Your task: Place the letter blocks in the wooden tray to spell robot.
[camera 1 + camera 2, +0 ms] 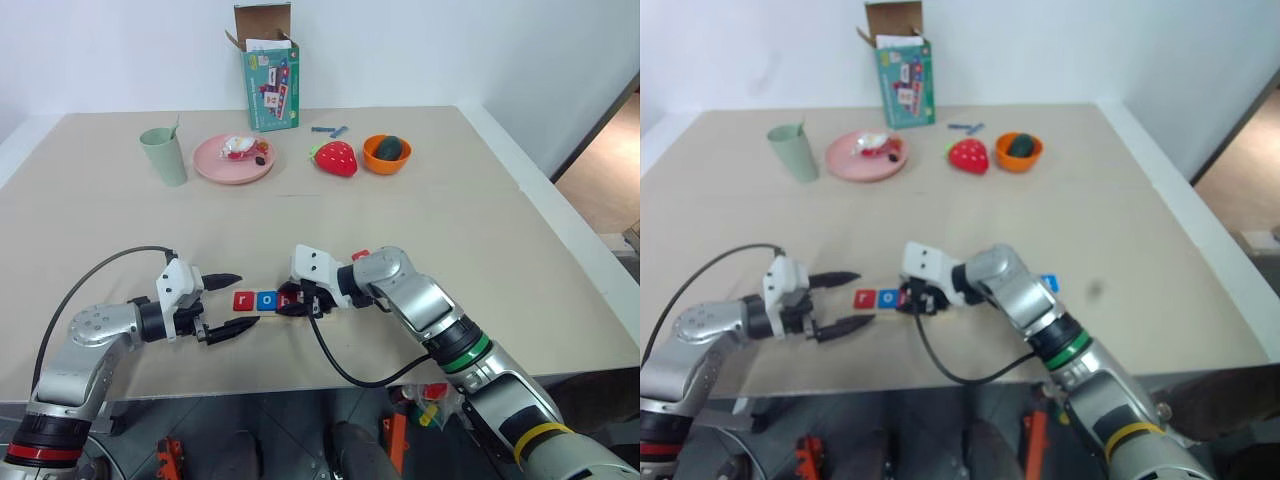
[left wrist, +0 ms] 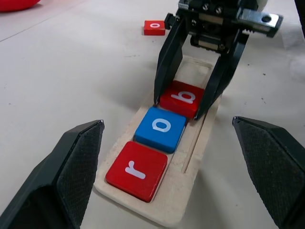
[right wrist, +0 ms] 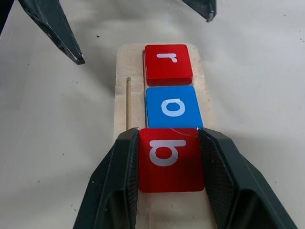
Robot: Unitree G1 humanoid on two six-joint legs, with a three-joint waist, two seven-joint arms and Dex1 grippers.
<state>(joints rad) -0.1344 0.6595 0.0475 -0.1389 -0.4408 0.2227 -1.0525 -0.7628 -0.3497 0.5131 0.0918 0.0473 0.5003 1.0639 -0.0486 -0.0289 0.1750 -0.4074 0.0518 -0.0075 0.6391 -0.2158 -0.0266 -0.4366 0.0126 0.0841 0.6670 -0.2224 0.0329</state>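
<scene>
The wooden tray [image 2: 194,167] lies near the table's front edge, between my two grippers. In its groove sit a red "r" block [image 2: 137,170], then a blue "o" block [image 2: 160,129], then a red "b" block [image 3: 167,164]. My right gripper [image 1: 293,304] is shut on the "b" block, one finger on each side, and the block rests in the groove against the blue "o". My left gripper [image 1: 245,300] stands open just off the tray's "r" end, holding nothing. A loose red "o" block [image 2: 154,27] lies on the table beyond the tray. A blue block [image 1: 1048,283] lies to its right.
Along the far side stand a green cup [image 1: 165,156], a pink plate [image 1: 232,160] with small items, a red strawberry toy [image 1: 335,158], an orange bowl [image 1: 386,154] and an open card box [image 1: 270,80]. The table's front edge runs close by.
</scene>
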